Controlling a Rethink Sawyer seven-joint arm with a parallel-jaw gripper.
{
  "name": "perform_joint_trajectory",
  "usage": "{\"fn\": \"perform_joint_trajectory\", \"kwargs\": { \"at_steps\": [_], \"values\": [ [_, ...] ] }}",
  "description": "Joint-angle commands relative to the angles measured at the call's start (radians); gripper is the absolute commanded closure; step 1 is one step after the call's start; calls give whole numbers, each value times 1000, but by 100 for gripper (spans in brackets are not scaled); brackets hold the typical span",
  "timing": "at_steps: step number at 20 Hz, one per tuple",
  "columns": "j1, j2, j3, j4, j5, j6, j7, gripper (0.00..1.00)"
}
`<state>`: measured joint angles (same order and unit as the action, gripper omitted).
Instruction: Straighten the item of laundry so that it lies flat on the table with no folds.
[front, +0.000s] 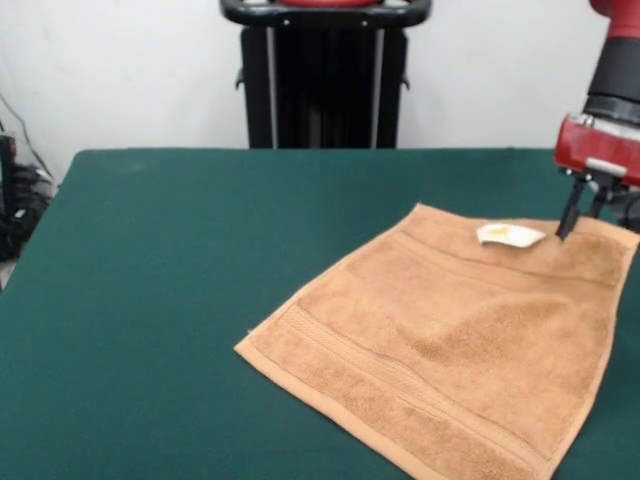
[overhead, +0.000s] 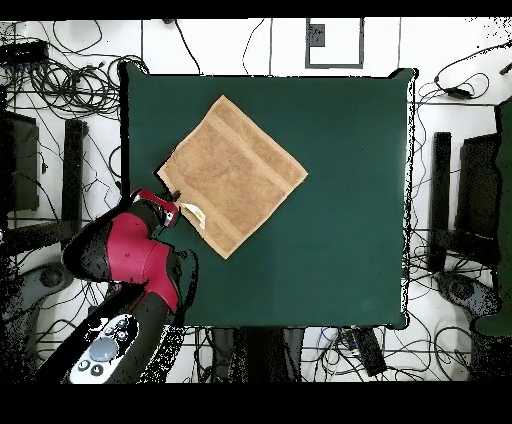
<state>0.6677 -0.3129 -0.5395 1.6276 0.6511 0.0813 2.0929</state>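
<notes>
The light orange-tan towel (front: 450, 340) lies spread out as a diamond on the right part of the dark green table (front: 150, 300). Its woven border bands show, and its small white label (front: 510, 235) sits at the far edge. I see no clear folds in it. My gripper (front: 582, 215) hangs from the red arm at the right edge, just beside the label, over the towel's far edge. Its two dark fingers stand slightly apart and hold the towel's edge. In the overhead view the towel (overhead: 232, 172) lies on the table's (overhead: 340, 200) left half, with the gripper (overhead: 172, 207) at its lower left edge.
The black pedestal (front: 325, 75) stands behind the table's far edge. The towel's right corner lies near the table's right edge in the front view. Cables and dark equipment (overhead: 60, 80) lie on the floor around the table.
</notes>
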Motion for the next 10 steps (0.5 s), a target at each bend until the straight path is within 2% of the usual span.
{"fn": "perform_joint_trajectory", "kwargs": {
  "at_steps": [1,4,5,10],
  "values": [
    [-2,2,169,73,-43,-27,173,100],
    [19,20,138,52,-30,18,173,100],
    [27,27,125,45,-25,46,173,0],
    [17,6,134,61,-25,78,172,0]
  ]
}}
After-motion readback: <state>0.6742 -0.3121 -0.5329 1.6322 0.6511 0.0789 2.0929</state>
